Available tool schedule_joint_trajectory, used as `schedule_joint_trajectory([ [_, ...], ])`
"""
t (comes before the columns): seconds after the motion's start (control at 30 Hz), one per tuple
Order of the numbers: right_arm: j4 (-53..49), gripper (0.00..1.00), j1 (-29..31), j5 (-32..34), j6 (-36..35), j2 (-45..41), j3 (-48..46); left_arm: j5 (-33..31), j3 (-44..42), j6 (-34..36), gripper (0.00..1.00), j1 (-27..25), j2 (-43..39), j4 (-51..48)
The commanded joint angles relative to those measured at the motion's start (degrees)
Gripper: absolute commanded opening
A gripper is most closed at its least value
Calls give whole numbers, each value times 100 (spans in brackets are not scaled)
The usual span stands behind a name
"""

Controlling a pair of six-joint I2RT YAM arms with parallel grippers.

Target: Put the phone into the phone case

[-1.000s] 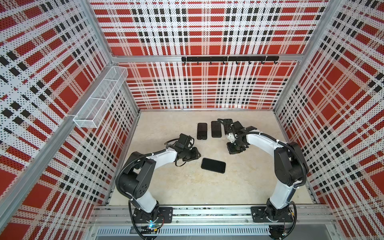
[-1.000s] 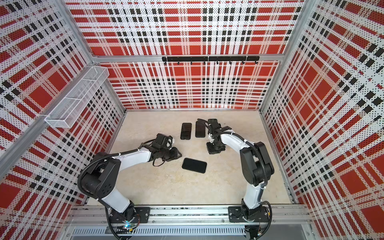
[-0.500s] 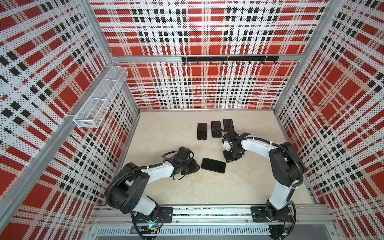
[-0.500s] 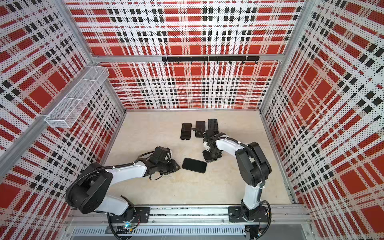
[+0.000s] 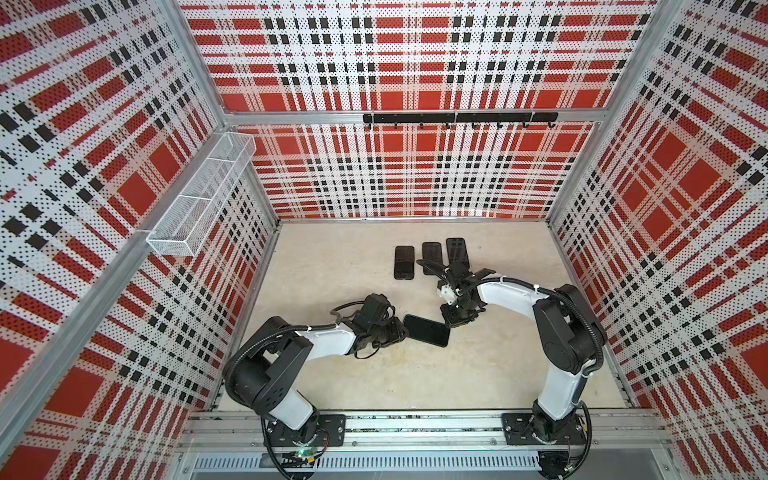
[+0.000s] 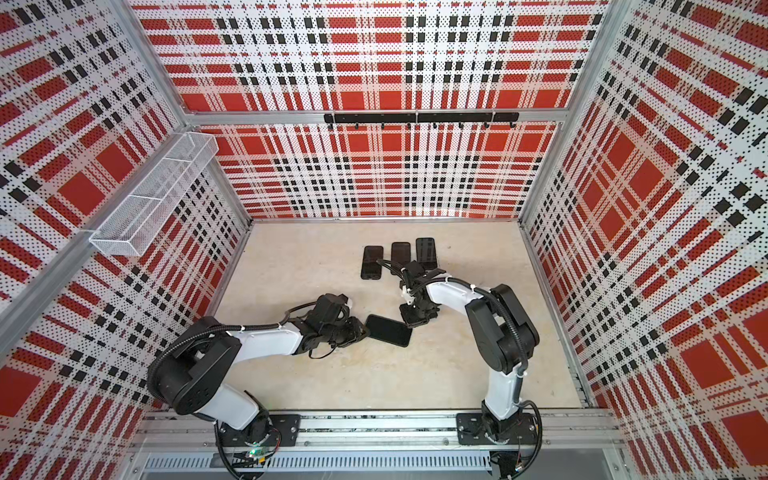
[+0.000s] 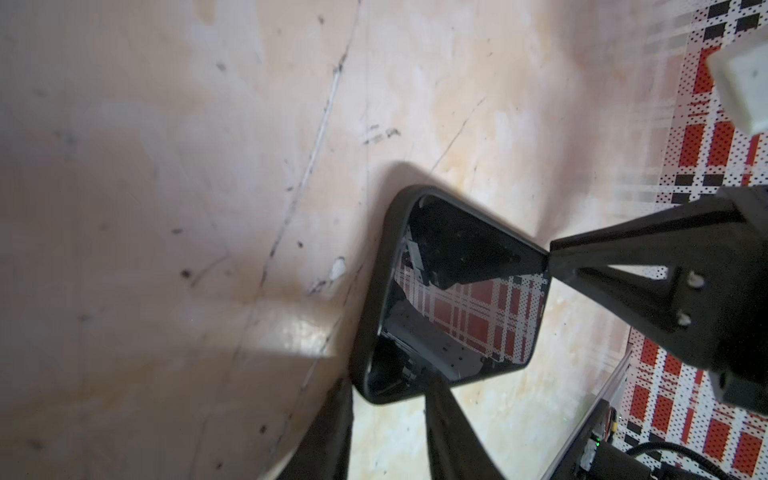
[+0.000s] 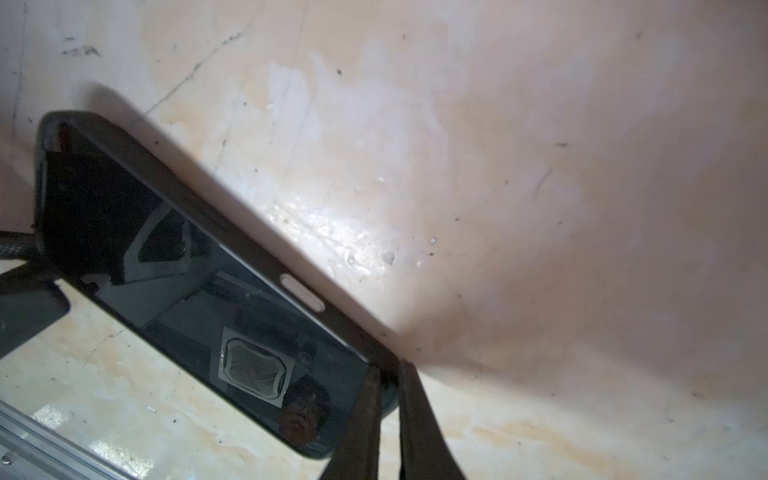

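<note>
The black, glossy-screened phone (image 5: pixel 426 330) lies flat and screen-up near the middle of the beige tabletop (image 5: pixel 353 374), slanted between my two arms. It sits inside the matte black phone case (image 7: pixel 372 311), whose rim frames the glass along every side I can see. In the right wrist view a white side button shows on that rim.

My left gripper (image 7: pixel 388 386) is at the phone's left end. Its fingers stand a narrow way apart and straddle one corner, one finger outside the case's rim and the other over the glass. I cannot tell whether they press on it.

My right gripper (image 8: pixel 388 374) is at the opposite end, fingers drawn together to a thin slit, with the tips touching the case's corner.

Well behind, toward the back wall, three flat black phone-shaped slabs (image 5: pixel 404 262) lie side by side. The right arm's wrist overlaps the nearer ends of two of them.
</note>
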Motion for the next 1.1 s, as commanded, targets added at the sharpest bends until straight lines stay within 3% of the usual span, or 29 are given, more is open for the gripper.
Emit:
schedule_joint_trajectory([
  [0.0, 381, 13, 264, -949, 168, 73, -340, 37, 163, -64, 33, -46, 346, 352],
  [0.4, 1447, 13, 699, -2084, 912, -48, -642, 15, 937, 84, 30, 192, 1212, 692],
  [0.67, 1379, 14, 340, -1122, 1156, -932, -810, -463, 953, 431, 32, 385, 575, -127],
  [0.73, 1204, 16, 190, -929, 1080, -1089, -784, -648, 990, 601, 38, 417, 356, -463],
  [0.83, 1077, 18, -34, -664, 1008, -1322, -800, -962, 1203, 1001, 55, 301, 123, -995],
  [1.03, 1137, 37, -519, -233, 1050, -1863, -961, -1846, 2020, 2063, 99, -452, 101, -2315],
  [1.07, 1177, 41, -604, -220, 1057, -1936, -1009, -1931, 2125, 2242, 98, -555, 143, -2456],
])
